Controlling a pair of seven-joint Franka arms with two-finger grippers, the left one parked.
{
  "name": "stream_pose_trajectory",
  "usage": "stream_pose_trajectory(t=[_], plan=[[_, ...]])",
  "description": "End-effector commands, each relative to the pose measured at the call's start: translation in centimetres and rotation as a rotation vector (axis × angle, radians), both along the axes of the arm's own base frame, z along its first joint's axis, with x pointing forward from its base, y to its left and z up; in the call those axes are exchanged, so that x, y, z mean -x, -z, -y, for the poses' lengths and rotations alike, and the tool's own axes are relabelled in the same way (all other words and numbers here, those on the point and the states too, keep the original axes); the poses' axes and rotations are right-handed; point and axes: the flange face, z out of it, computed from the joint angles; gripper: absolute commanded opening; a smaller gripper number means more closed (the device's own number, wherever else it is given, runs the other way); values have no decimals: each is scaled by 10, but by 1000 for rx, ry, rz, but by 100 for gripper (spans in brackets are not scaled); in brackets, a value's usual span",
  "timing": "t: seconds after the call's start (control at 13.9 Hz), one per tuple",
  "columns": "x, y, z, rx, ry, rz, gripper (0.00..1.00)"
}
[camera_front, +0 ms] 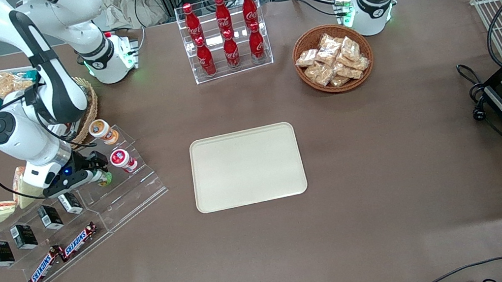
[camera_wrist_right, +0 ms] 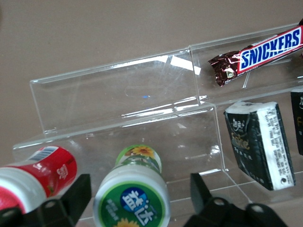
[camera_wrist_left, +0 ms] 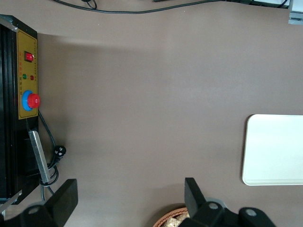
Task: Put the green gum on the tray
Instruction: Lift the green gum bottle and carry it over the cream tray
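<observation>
— Nearest the front camera, what sits on the table (camera_front: 297,253)?
— Snickers bars (camera_front: 61,255) on the lowest step of a clear acrylic stand (camera_front: 130,199), with small black packets (camera_front: 25,235) one step up.
— And the tool (camera_front: 98,175)?
— Down at the stand's middle step, at the working arm's end of the table. Its fingers (camera_wrist_right: 71,198) are spread, one on each side of the green gum (camera_wrist_right: 132,195), not visibly pressing it.
— So where is the gum?
— On the stand, standing upright, just beside the red-lidded bottle (camera_front: 123,160); the orange-lidded bottle (camera_front: 103,131) stands a step higher.
— The tray (camera_front: 247,167)?
— Flat at the table's middle, well apart from the stand. Farther from the camera stand a rack of cola bottles (camera_front: 225,35) and a wicker basket (camera_front: 333,58) of snack packets.
</observation>
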Motion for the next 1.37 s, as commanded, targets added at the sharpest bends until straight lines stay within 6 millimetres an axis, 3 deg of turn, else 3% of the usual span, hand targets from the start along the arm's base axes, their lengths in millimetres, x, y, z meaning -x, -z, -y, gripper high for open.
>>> stream_pose_trajectory(t=[0.0, 0.07, 0.29, 0.43, 0.65, 0.94, 1.15, 1.3], plan=[[-1, -1, -2, 9, 7, 16, 34], [-1, -1, -2, 9, 7, 13, 26], [-2, -3, -1, 9, 8, 16, 25], [-16, -27, -2, 7, 5, 26, 25], [-54, -117, -6, 5, 3, -67, 26], [-63, -228, -15, -3, 23, -118, 25], [-55, -276, -76, 1, 87, -110, 25], [-43, -285, -142, -15, 194, -106, 26]])
